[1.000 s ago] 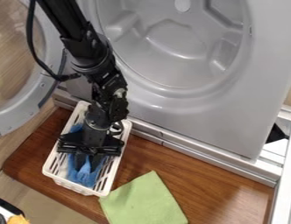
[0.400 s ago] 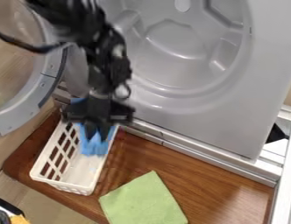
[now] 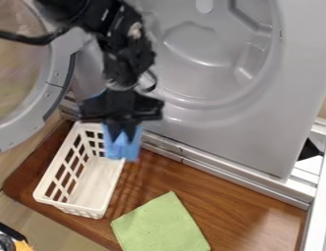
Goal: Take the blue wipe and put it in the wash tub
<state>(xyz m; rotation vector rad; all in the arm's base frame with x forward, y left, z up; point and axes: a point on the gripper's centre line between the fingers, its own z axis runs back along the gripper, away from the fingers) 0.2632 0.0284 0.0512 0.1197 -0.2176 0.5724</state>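
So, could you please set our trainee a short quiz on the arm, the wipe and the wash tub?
1. What does the black two-finger gripper hold: (a) the blue cloth wipe, (b) a white sock, (c) a yellow sponge?
2. True or false: the flat green cloth lies outside the white plastic basket.
3. Yes or no: is the wipe inside the round grey wash tub?

Key: 1 a; 2 true; 3 no.

Black on arm (image 3: 116, 29) and gripper (image 3: 123, 136). Blue on wipe (image 3: 123, 151). White on basket (image 3: 94, 186), lattice-patterned along sides. Plain light green on cloth (image 3: 162, 223). Reddish-brown with wood grain on board (image 3: 225, 196). Grey on washer front (image 3: 244, 139), drum (image 3: 195, 54), door rim (image 3: 55, 81).
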